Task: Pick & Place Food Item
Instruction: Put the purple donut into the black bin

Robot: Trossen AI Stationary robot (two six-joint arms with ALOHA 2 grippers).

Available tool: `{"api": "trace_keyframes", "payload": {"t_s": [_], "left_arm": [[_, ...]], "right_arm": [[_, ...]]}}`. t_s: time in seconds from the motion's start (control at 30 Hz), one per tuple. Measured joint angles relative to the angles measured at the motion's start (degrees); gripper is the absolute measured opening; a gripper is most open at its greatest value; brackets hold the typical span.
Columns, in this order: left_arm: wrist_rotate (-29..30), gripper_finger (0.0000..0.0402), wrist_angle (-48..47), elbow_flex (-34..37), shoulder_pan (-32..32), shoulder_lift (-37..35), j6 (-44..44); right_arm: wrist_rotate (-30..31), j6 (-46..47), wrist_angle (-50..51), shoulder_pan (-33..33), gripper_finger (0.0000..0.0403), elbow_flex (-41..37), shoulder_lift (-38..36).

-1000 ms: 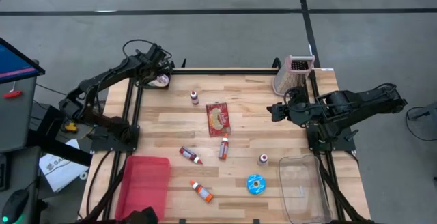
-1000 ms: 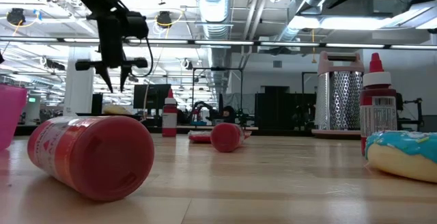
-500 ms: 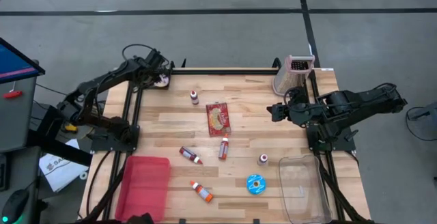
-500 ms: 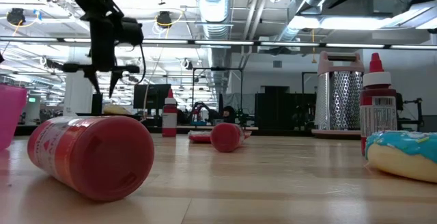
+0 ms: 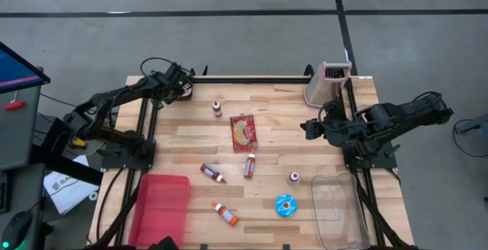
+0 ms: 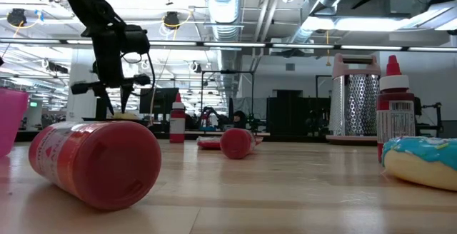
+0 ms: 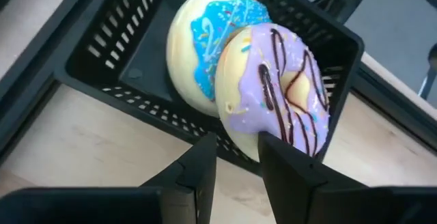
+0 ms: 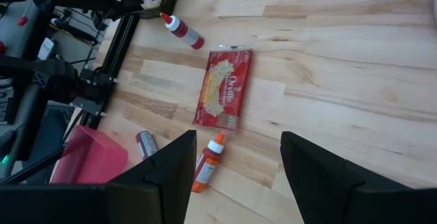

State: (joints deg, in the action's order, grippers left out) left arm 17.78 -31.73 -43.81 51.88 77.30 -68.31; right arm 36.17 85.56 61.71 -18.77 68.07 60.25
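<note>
Because the black basket (image 7: 136, 53) sits at the table's far left corner, the left gripper (image 7: 235, 157) hangs over it, fingers part open around the rim of the purple donut (image 7: 280, 91) but not clamped; I cannot tell whether they touch. That donut leans on the blue donut (image 7: 205, 33) inside. The right gripper (image 8: 235, 173) waits part open and empty over the table's right side.
</note>
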Motion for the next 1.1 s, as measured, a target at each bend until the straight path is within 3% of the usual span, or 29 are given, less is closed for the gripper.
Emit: {"api": "trace_keyframes", "payload": {"t_s": [0.47, 1.1], "left_arm": [[7.3, 0.0106, 1.3, 0.6, 0.6, -2.3, 0.1], [4.8, 0.0106, 1.0, 0.5, 1.1, 0.0, 3.8]], "right_arm": [[0.0, 0.7, 0.0, -0.8, 0.0205, 0.0, 0.0], [-0.1, 1.0, 0.0, -2.2, 0.0205, 0.0, 0.0]]}}
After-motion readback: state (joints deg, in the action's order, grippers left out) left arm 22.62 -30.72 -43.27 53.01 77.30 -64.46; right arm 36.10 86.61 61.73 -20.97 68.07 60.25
